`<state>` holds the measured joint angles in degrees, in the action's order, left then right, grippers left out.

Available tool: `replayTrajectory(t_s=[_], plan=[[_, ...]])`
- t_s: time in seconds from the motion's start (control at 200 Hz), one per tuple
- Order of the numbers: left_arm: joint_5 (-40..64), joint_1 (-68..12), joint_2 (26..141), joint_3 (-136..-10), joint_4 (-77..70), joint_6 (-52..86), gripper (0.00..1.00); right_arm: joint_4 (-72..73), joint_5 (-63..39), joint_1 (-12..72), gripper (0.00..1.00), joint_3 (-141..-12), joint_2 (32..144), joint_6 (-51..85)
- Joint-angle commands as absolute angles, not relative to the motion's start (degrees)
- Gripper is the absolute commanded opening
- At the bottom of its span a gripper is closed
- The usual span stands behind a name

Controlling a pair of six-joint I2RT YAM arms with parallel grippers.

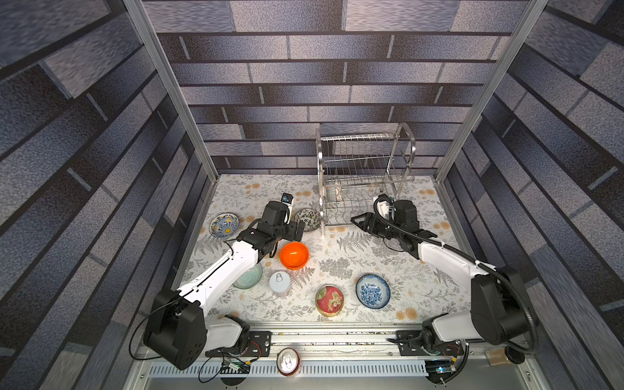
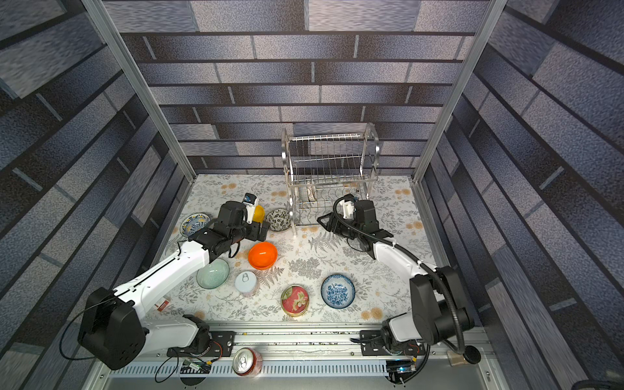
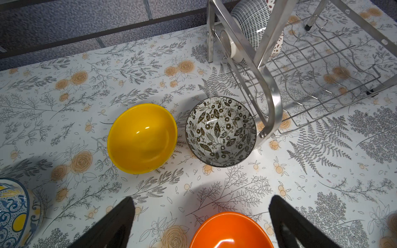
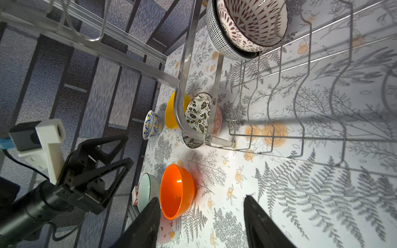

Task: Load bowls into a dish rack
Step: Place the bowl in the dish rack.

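The steel dish rack (image 1: 366, 169) stands at the back right. Its lower shelf holds a white lattice bowl (image 4: 217, 40) with a red-leaf bowl (image 4: 251, 21) leaning against it. On the table lie an orange bowl (image 1: 294, 255), a yellow bowl (image 3: 141, 138), a dark floral bowl (image 3: 220, 131), a blue-and-yellow bowl (image 1: 224, 225), a pale green bowl (image 2: 212, 273) and a blue floral bowl (image 1: 372, 290). My left gripper (image 3: 202, 199) hovers open well above the orange bowl's far rim. In front of the rack's lower shelf my right gripper (image 4: 202, 199) is open and empty.
A white pull-tab can (image 1: 280, 282) and a flat red tin (image 1: 329, 300) sit near the front. A drink can (image 1: 288, 361) stands on the front rail. A small red-and-white box (image 2: 163, 305) lies under the left arm. Walls enclose three sides.
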<state>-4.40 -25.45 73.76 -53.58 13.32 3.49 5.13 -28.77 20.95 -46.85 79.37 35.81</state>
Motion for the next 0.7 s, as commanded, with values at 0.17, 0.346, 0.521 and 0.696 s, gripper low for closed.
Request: replayTrajectory(t_s=[0.17, 0.346, 0.521, 0.696], plan=[[-4.56, -25.32, 72.99, -55.55, 15.19, 4.66, 1.0, -26.98, -9.55, 28.53, 0.61, -49.06, 69.4, 26.8], [-4.76, -25.4, 73.06, -55.65, 15.56, 4.58, 1.0, -39.85, -1.18, 34.06, 0.61, -50.73, 64.89, 28.57], [-4.62, -25.4, 73.19, -55.65, 15.56, 4.57, 1.0, -45.21, 3.65, 40.26, 0.6, -48.41, 60.91, 34.18], [-4.07, -25.4, 73.74, -55.98, 15.8, 4.83, 1.0, -47.97, 8.46, 47.81, 0.59, -48.7, 61.58, 37.86]])
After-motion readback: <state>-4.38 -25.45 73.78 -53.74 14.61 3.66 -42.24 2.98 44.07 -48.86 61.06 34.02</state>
